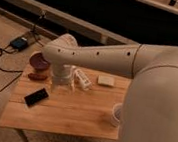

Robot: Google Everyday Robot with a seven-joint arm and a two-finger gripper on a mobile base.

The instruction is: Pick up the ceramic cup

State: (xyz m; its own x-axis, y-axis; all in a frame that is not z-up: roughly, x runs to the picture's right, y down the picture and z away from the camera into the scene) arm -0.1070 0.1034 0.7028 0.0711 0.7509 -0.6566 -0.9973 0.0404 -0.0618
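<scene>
The ceramic cup [115, 113] is small, white and round. It stands near the right front of the wooden table [70, 114], and my arm's large white segment hides its right side. My arm reaches from the right across the table and bends down at the wrist. My gripper [61, 83] points down at the table's left-middle part, well left of the cup, between the dark red bowl [39, 61] and the lying clear bottle with a white label [82, 78].
A black phone [36, 97] lies on the table's left front. A reddish-brown object [37, 76] lies in front of the bowl, and a flat white piece [106, 80] lies at the back. Cables and a blue device [19, 42] lie on the floor to the left.
</scene>
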